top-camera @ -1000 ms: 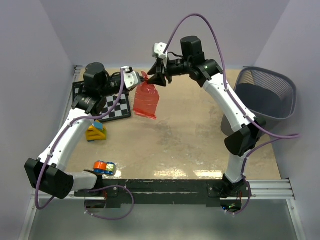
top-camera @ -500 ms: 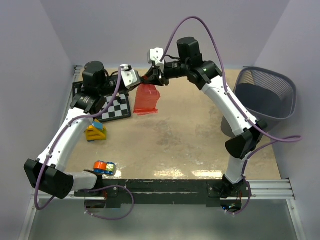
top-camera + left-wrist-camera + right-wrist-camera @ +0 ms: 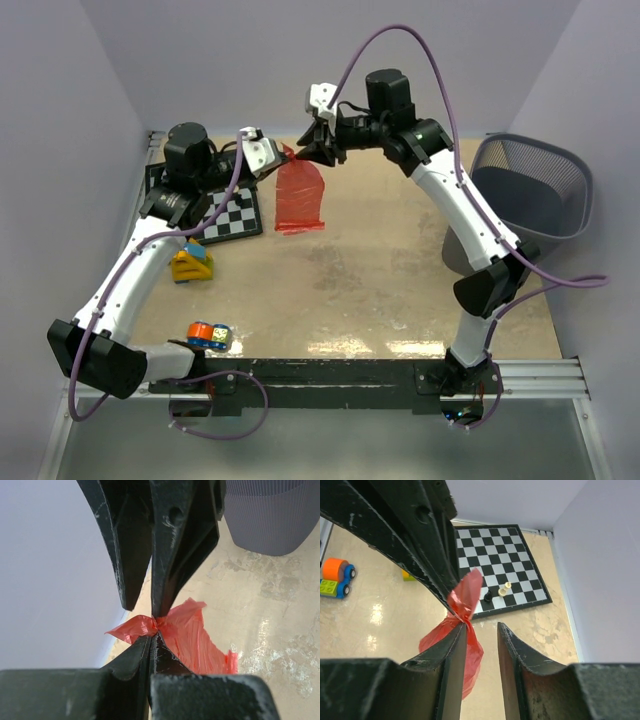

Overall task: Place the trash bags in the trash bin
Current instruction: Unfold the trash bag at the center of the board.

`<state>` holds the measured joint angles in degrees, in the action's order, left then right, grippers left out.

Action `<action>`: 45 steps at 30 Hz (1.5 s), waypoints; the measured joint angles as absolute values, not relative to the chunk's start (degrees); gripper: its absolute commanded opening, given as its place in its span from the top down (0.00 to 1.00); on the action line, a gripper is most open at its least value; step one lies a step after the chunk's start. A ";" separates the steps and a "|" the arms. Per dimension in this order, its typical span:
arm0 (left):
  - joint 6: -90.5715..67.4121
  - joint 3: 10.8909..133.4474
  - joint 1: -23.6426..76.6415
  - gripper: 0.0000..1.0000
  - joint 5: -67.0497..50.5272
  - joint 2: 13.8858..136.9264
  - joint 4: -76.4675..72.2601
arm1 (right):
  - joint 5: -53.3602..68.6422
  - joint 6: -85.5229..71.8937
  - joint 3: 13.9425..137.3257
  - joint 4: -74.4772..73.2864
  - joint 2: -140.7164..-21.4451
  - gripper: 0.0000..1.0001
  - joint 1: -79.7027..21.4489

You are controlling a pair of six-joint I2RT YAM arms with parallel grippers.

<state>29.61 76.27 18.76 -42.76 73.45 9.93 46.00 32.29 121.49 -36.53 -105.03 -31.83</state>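
**Left gripper** (image 3: 151, 636): my two fingers are pressed together on the twisted neck of the trash bag (image 3: 300, 195). The left wrist view shows the knot of red-orange film pinched at my very tips. A short tuft sticks out toward 9 o'clock and the body fans out toward 4 o'clock.

**Right gripper** (image 3: 482, 627): my fingers stand apart with a plain gap between them. One fingertip touches the same twisted neck from the side and the other is clear of the film (so there is no clamp on this side).

**Bag position:** seen from above, the bag hangs at the 12 o'clock end of the table (image 3: 380, 280), with the chessboard (image 3: 226, 212) just beside it at its 9 o'clock. I cannot tell whether its lower edge rests on the surface. In the right wrist view its lower part is hidden behind my own finger.

**Trash bin** (image 3: 530, 185): it stands at the table's 3 o'clock edge, well apart from the bag. My right arm covers its lower near wall. The left wrist view shows only a strip of mesh wall, cut off by the top edge.

**Other items:**
- A dark chess piece (image 3: 488, 596) and a pale chess piece (image 3: 504, 588) stand on the board, too small to identify.
- A toy car (image 3: 208, 335) sits at 7 o'clock.
- A yellow toy (image 3: 192, 265) sits at 9 o'clock. Its shape is hard to make out.
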 measured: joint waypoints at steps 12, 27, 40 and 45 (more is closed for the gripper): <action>29.52 76.05 18.76 1.00 -42.76 73.38 9.91 | 49.21 29.17 121.54 -35.20 -104.86 0.69 -31.29; 28.56 76.03 18.76 1.00 -42.22 73.38 8.93 | 51.81 27.88 121.58 -35.00 -104.86 0.88 -32.36; 27.11 73.17 18.76 1.00 -40.73 71.11 6.35 | 40.71 27.40 119.79 -33.47 -104.86 1.00 -32.32; 26.28 72.86 18.76 1.00 -40.25 71.00 5.15 | 35.86 26.98 119.20 -32.53 -104.88 1.00 -32.23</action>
<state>26.28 72.86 18.76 -40.25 71.00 5.15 35.86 26.98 119.20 -32.53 -104.88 -32.23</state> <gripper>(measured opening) 0.012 0.007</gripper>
